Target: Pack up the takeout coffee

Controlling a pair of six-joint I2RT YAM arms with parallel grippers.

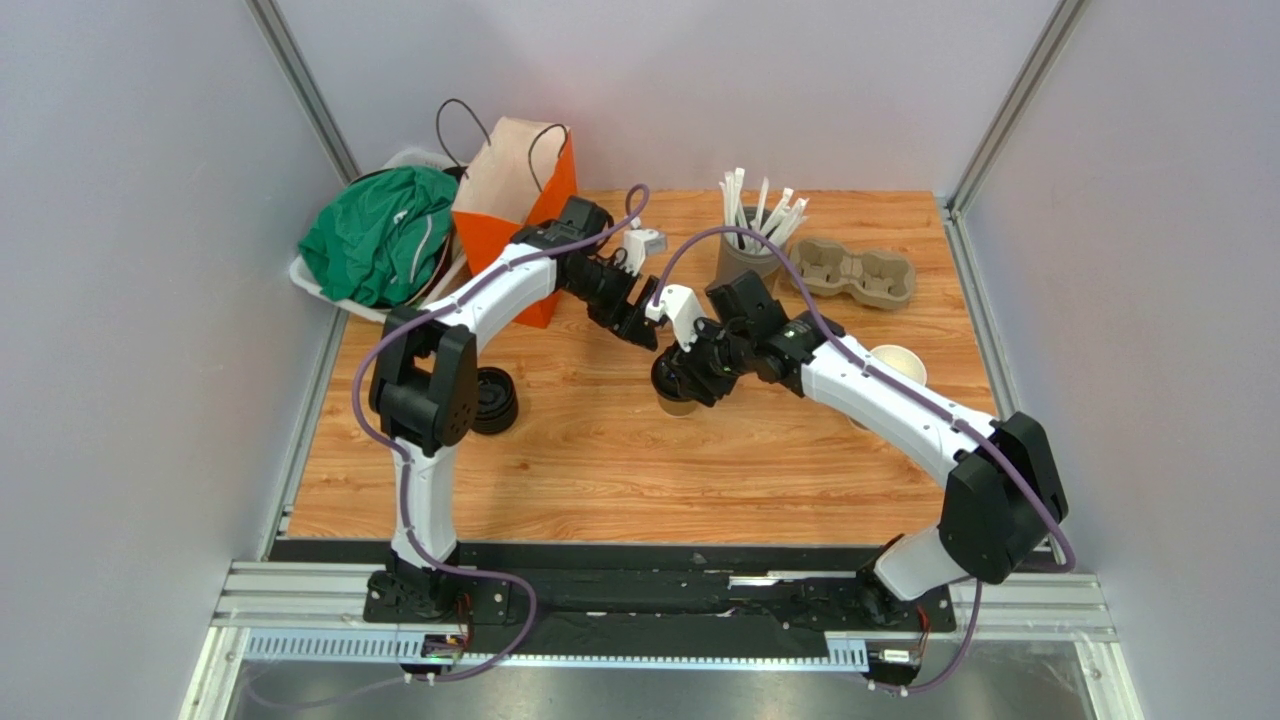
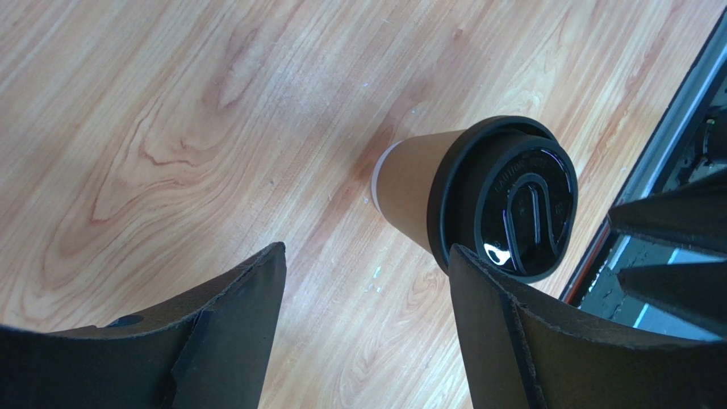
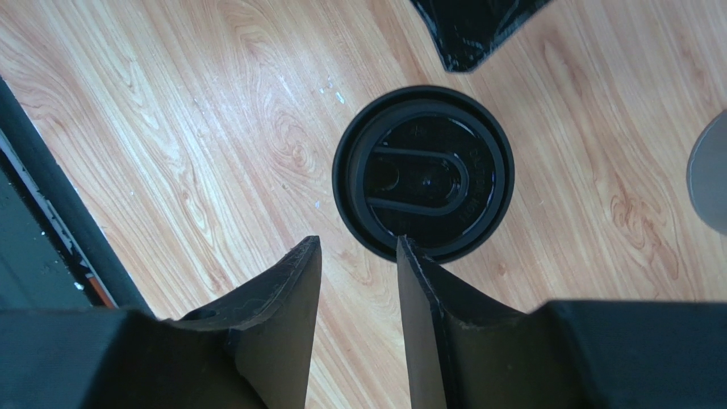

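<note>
The left gripper [image 2: 367,248] and right gripper [image 3: 357,239] are hanging parted, empty, above the cup [image 2: 410,192]; the lid's [image 3: 422,175] embossed lettering is showing too blurred to read.

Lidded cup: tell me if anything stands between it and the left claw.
Nothing visible does. Only bare table lies between the open left claw and the lidded cup. The right claw hovers beyond the lid, out of that path.

Embossed lettering on black lid [image 2: 509,200], illegible
</note>
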